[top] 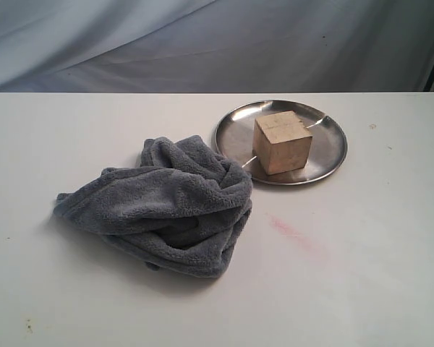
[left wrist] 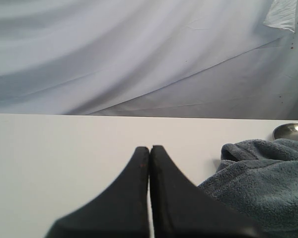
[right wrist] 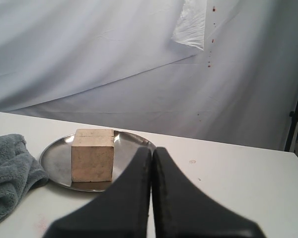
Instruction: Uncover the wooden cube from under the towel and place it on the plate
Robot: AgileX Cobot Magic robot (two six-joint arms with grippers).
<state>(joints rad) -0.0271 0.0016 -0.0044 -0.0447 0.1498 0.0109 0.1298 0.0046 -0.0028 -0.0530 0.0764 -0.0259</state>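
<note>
The wooden cube stands uncovered on the steel plate at the back right of the table. The grey-blue towel lies crumpled in a heap just left of the plate, its edge near the rim. Neither arm shows in the exterior view. In the left wrist view my left gripper is shut with nothing in it, the towel beside it and the plate's rim behind. My right gripper is also shut and empty, a short way from the cube on the plate, with the towel to one side.
A faint pink smear marks the white table in front of the plate. A grey cloth backdrop hangs behind the table's far edge. A dark stand shows at the side in the right wrist view.
</note>
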